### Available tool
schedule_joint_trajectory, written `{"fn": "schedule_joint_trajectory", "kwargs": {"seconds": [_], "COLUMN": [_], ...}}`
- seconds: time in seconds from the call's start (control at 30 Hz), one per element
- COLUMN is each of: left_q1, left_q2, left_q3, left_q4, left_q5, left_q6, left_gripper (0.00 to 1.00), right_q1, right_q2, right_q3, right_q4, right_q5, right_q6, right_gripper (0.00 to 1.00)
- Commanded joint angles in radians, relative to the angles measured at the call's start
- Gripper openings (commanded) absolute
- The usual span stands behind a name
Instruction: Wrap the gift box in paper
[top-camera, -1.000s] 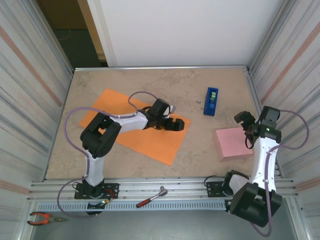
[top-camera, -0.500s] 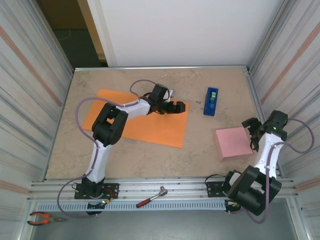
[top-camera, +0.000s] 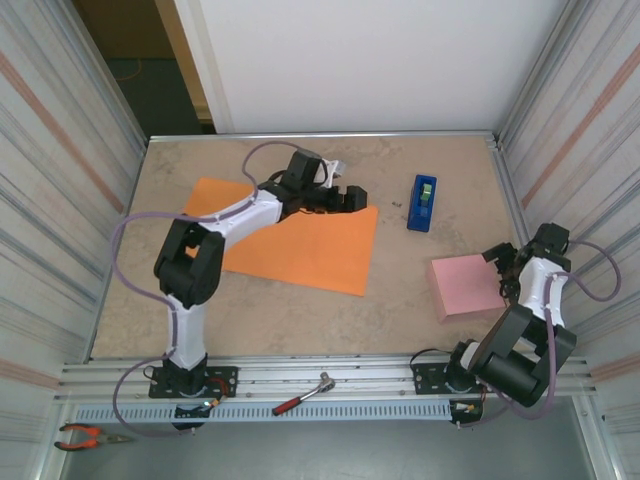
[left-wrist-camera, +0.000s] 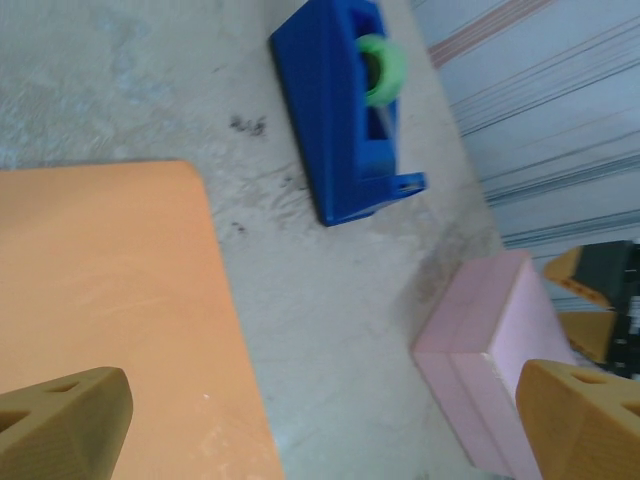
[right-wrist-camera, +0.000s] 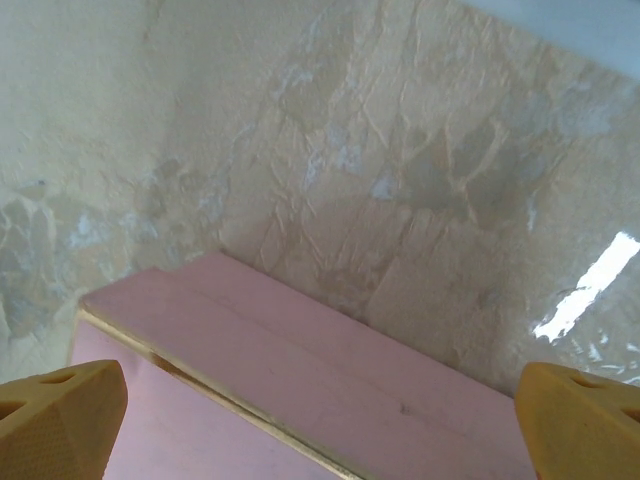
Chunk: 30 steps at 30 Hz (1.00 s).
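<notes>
**Open jaws above paper and box: handling properties and grasp sites**

Both the left jaws and the right jaws stand wide and hold nothing.

The left jaws hover above the far right corner of the paper (top-camera: 300, 250), which lies flat on the counter (top-camera: 250, 320). In the left wrist view that corner reaches forward from beneath one pad (left-wrist-camera: 60, 420). The tape dispenser (left-wrist-camera: 345, 110) lies farther ahead between the pads. The box (left-wrist-camera: 490, 370) lies just ahead of the other pad, well apart from the paper.

The right jaws hang at the right side of the box. In the right wrist view its top face and one long edge span the gap between the two pads, close beneath them.

By its look the paper is thin, light and limp. Lying flat, it offers nothing to grip from above. It will probably slide on the smooth counter and crease under a hard pinch. The better hold is a free corner or edge, with the pads closing on the two faces of the sheet once that edge is raised.

The box appears light, stiff and flat, with firm straight sides, and is likely to skid if pushed from one side alone. The sound hold is across two opposite sides, taken low with one arm at each, since the box looks wider than the jaws open.
</notes>
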Motion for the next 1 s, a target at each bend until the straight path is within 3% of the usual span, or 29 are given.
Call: {"fn": "schedule_joint_trajectory", "kwargs": {"seconds": [0.0, 0.4, 0.6, 0.97], "left_q1": [-0.005, -0.051, -0.131, -0.251], "left_q2": [-0.071, -0.185, -0.165, 0.007], "left_q3": [-0.052, -0.27, -0.307, -0.133], "left_q4": [-0.03, -0.012, 0.041, 0.048], "left_q5": [0.033, 0.066, 0.072, 0.104], "left_q6": [-0.02, -0.116, -0.158, -0.186], "left_gripper": [0.99, 0.98, 0.91, 0.84], "right_q1": [0.041, 0.429, 0.445, 0.427], "right_q2": [-0.035, -0.188, -0.218, -0.218], "right_q3": [-0.043, -0.121, -0.135, -0.208], "right_q4": [-0.002, 0.005, -0.025, 0.023], "right_q5": [-0.057, -0.055, -0.014, -0.039], "right_q6": [-0.008, 0.189, 0.122, 0.078], "right_gripper": [0.98, 0.98, 0.98, 1.0]}}
